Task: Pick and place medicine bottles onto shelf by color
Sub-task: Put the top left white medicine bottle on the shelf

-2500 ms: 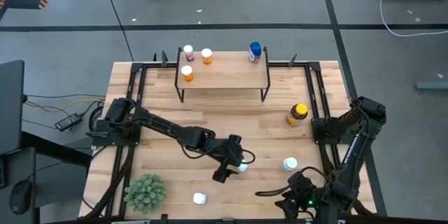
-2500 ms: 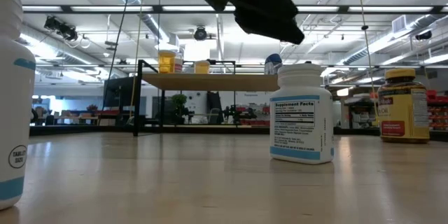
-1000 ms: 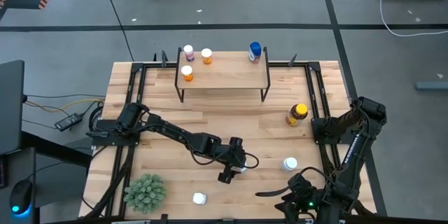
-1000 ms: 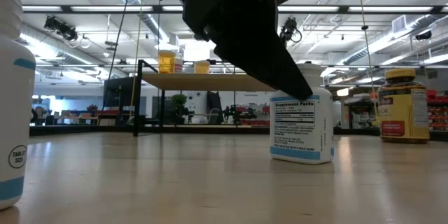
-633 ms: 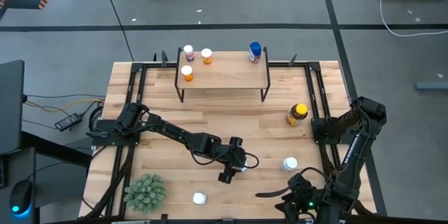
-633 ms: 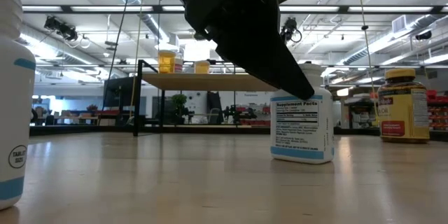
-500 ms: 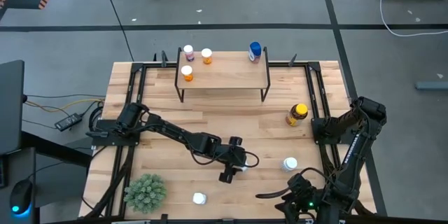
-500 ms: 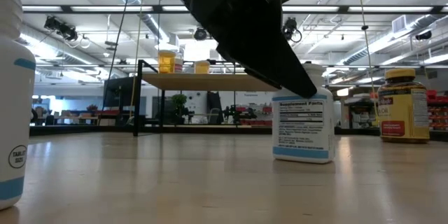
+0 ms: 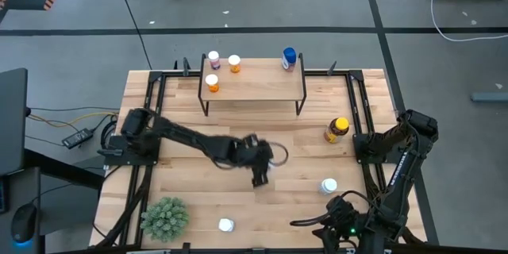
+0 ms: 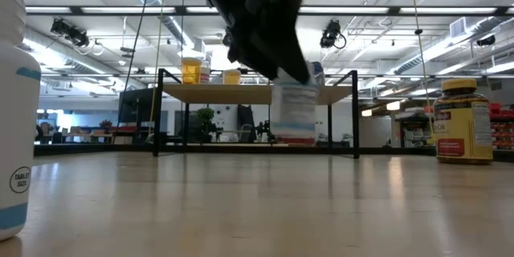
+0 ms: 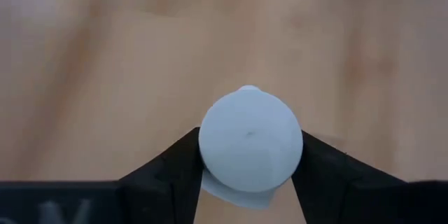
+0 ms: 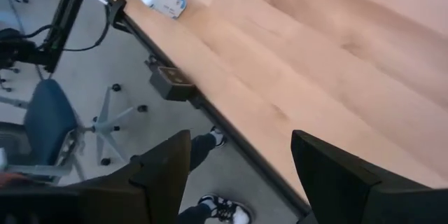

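My left gripper point(image 11: 250, 162) is shut on a white medicine bottle point(image 10: 295, 113) and holds it in the air over the middle of the table point(image 9: 238, 147). In the high view the gripper point(image 9: 259, 178) covers this bottle. The shelf point(image 9: 254, 82) stands at the far edge with a pinkish bottle point(image 9: 213, 59), two orange ones point(image 9: 234, 63) point(image 9: 212, 82) and a blue one point(image 9: 289, 58) upright on it. My right gripper point(image 12: 241, 175) stands open over the table's near right edge, with nothing between its fingers. My left gripper pinches the white bottle between its two fingers at the top, on opposite sides of the round white cap point(image 11: 208, 150). The fingers point(image 11: 183, 171) come slanting down from above. The bottle hangs below them, about upright, its bottom point(image 10: 294, 138) clear of the table.
A dark amber yellow-capped bottle point(image 9: 336, 130) stands at the right, a white bottle point(image 9: 329, 185) at the near right, another white bottle point(image 9: 226, 225) at the near edge beside the green spiky plant point(image 9: 165, 217). A person's shoes point(image 12: 222, 210) show on the floor beyond the table edge.
My left gripper has gone toward the table's far edge and the shelf, rolling its wrist. The white bottle, which stood on the table between its fingers, first tipped a little and is now lifted clear and carried along.
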Available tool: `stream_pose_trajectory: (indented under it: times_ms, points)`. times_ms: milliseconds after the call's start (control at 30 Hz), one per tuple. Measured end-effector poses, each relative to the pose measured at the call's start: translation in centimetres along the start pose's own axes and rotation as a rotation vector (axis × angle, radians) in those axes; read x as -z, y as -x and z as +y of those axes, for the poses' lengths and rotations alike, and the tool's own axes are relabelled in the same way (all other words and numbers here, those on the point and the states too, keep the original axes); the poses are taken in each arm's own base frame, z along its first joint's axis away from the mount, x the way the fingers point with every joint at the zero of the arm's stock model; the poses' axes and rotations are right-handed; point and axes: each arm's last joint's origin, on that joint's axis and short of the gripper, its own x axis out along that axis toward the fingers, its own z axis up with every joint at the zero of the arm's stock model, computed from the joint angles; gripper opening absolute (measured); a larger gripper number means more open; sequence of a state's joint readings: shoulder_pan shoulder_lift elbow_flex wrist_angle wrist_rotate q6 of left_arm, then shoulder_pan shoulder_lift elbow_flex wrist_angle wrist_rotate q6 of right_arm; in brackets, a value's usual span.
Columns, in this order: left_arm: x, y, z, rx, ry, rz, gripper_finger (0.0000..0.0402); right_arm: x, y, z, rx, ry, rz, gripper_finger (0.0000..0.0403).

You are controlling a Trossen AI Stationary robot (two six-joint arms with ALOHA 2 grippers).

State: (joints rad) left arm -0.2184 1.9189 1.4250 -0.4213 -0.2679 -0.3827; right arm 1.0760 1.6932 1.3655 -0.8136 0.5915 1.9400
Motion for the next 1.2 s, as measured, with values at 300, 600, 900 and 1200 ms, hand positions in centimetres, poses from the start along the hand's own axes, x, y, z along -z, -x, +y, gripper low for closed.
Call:
stream_pose_trajectory:
  times_ms: [300, 600, 900, 1200]
  points:
    - [-3.0, 5.9, 8.2, -0.243, 0.240, -0.060, 0.0191, -0.7, -0.2, -0.4, 0.039, 0.033, -0.067, 0.0255]
    - [-4.4, 8.1, 16.4, -0.375, 0.415, -0.095, 0.0187, -3.1, -1.6, 0.1, 0.074, 0.002, -0.142, 0.0255]
    - [-3.9, 9.5, 19.0, -0.407, 0.378, -0.030, 0.0188, -5.6, -3.0, 0.6, 0.106, -0.018, -0.186, 0.0255]
    - [-4.4, 11.9, 19.1, -0.409, 0.380, -0.119, 0.0191, -6.8, -3.6, 0.7, 0.128, 0.007, -0.202, 0.0255]
